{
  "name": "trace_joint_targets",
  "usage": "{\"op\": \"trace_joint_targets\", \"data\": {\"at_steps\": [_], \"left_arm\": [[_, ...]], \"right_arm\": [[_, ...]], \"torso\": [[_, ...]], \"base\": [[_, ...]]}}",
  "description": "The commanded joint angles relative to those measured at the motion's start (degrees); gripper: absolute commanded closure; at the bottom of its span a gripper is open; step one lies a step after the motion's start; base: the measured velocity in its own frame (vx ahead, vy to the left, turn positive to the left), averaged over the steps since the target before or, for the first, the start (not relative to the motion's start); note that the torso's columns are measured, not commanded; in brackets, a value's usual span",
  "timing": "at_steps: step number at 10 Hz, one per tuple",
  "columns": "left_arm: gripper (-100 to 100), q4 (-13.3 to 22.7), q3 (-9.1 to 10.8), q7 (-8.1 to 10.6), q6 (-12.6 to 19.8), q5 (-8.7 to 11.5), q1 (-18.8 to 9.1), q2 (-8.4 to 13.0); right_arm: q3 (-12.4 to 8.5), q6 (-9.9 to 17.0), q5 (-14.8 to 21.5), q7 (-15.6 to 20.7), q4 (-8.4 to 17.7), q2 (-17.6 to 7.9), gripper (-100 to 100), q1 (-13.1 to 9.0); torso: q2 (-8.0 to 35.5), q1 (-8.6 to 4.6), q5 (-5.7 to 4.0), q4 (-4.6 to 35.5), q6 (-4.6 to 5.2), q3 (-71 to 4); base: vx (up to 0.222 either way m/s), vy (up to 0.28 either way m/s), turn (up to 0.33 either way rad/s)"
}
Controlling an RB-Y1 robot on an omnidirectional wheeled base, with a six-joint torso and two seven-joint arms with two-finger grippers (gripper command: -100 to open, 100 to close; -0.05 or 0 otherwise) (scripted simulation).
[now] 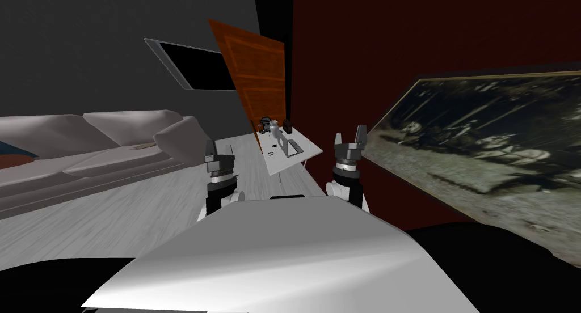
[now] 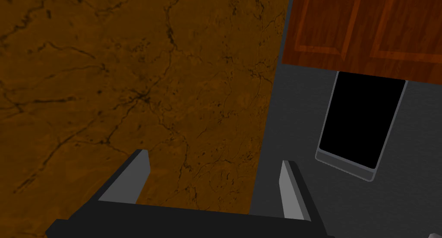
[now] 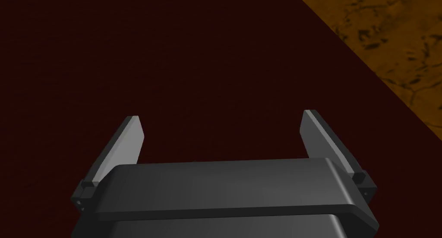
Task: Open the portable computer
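The portable computer (image 1: 294, 148) is a grey laptop on a small white table (image 1: 283, 163), far ahead of me by the dark red wall. Its lid stands partly raised. Both arms are raised in front of my chest, well short of the table. My left gripper (image 1: 220, 149) (image 2: 214, 170) is open and holds nothing. To the right of the table, my right gripper (image 1: 349, 135) (image 3: 222, 127) is likewise open and empty.
Dark headphones (image 1: 265, 124), a white object (image 1: 276, 130) and a small dark box (image 1: 287, 126) sit at the table's far end. A grey sofa (image 1: 102, 148) runs along the left. An orange-brown door (image 1: 258, 77) stands behind the table. A large painting (image 1: 488, 139) hangs on the right.
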Motion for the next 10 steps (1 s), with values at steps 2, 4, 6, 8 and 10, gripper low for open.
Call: {"op": "trace_joint_targets", "data": {"at_steps": [2, 4, 6, 8, 10], "left_arm": [[0, 0.0, 0.0, 0.0, 0.0, 0.0, 0.0, 0.0], [0, -0.01, 0.0, 0.0, 0.0, 0.0, 0.0, 0.0], [0, -0.01, 0.0, 0.0, 0.0, 0.0, 0.0, 0.0], [0, -0.02, 0.0, 0.0, -0.01, 0.0, 0.0, 0.0], [0, -0.02, 0.0, 0.0, -0.01, 0.0, 0.0, 0.0]], "right_arm": [[0.0, 0.0, 0.0, 0.0, 0.0, 0.0, 0, 0.0], [0.0, 0.0, 0.0, 0.0, -0.01, 0.0, 0, 0.0], [0.0, 0.0, 0.0, 0.0, -0.01, 0.0, 0, 0.0], [0.0, -0.01, 0.0, 0.0, -0.02, 0.0, 0, 0.0], [-0.29, 0.29, 0.39, 0.35, 0.17, -1.64, -100, 0.18]], "torso": [[5.97, 0.0, 0.0, 6.0, 0.0, -12.0], [14.22, 0.0, 0.0, 14.24, 0.0, -28.5], [22.69, 0.0, 0.0, 22.68, 0.0, -45.36], [31.16, 0.0, 0.0, 31.14, 0.0, -62.27], [39.62, 0.0, 0.0, 39.6, 0.0, -79.19]], "base": [[0.0, 0.0, 0.0], [0.0, 0.0, 0.0], [0.0, 0.0, 0.0], [0.0, 0.0, 0.0], [0.002, 0.017, 0.025]]}}
